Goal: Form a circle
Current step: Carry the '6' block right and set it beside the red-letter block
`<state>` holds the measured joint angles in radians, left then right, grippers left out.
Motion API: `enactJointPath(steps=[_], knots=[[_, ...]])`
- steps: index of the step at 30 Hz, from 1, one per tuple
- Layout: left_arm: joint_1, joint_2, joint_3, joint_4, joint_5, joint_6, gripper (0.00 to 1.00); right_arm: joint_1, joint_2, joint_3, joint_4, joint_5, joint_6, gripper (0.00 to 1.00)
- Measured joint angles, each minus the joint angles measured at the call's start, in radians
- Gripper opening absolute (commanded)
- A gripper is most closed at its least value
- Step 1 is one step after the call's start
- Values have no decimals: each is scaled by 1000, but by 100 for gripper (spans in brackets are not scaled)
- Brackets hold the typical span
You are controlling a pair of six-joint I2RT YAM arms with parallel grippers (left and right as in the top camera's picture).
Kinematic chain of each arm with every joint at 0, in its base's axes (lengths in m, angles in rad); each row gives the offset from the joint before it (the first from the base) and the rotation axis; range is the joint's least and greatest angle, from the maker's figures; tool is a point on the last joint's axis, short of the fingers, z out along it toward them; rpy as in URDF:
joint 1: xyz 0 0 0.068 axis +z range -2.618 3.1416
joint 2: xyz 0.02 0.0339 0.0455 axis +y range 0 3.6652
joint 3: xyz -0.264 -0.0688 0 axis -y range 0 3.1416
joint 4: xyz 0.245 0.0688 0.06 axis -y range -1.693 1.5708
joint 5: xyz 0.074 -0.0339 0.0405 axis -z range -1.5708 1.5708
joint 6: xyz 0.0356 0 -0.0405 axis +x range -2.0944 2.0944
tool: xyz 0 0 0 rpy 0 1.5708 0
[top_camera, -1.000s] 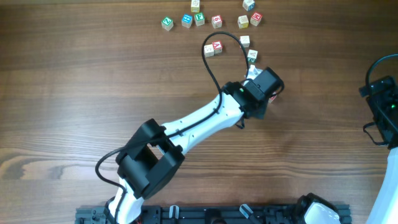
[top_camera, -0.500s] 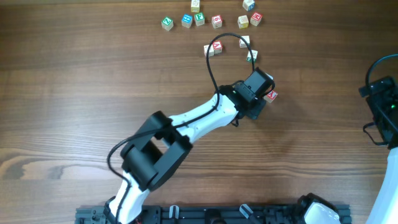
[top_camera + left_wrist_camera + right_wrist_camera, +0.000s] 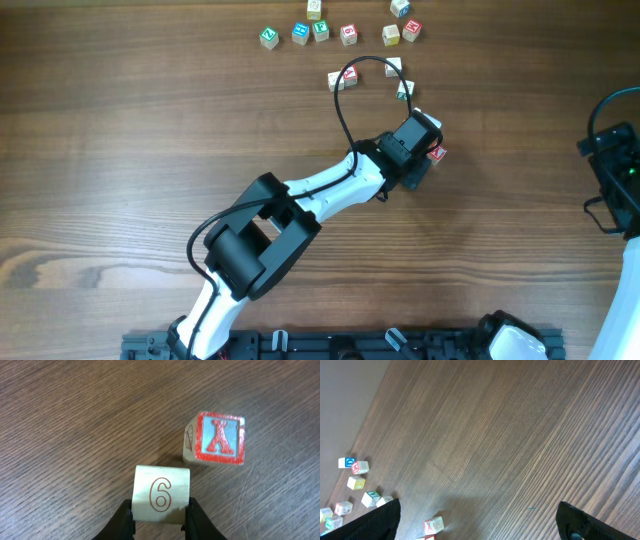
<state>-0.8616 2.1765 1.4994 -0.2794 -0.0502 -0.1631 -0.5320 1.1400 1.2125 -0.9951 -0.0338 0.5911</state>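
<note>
Left wrist: left jaws clamp 6 cube (image 3: 162, 494) beside Y cube (image 3: 218, 440); right jaws spread.

A brown wood-grain table (image 3: 120, 160) is shown. A wooden Y cube (image 3: 220, 440) (red letter, pale blue face) is set on it just ahead of the left gripper (image 3: 161, 519), to its right. Other letter cubes (image 3: 348, 35) are scattered farther from that gripper.
</note>
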Motion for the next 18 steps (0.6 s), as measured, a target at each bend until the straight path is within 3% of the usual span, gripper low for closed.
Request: enactJointPath(steps=[18], knots=[[-1, 0, -2, 34, 15, -82, 10, 0, 0, 0, 0, 0, 0, 100]])
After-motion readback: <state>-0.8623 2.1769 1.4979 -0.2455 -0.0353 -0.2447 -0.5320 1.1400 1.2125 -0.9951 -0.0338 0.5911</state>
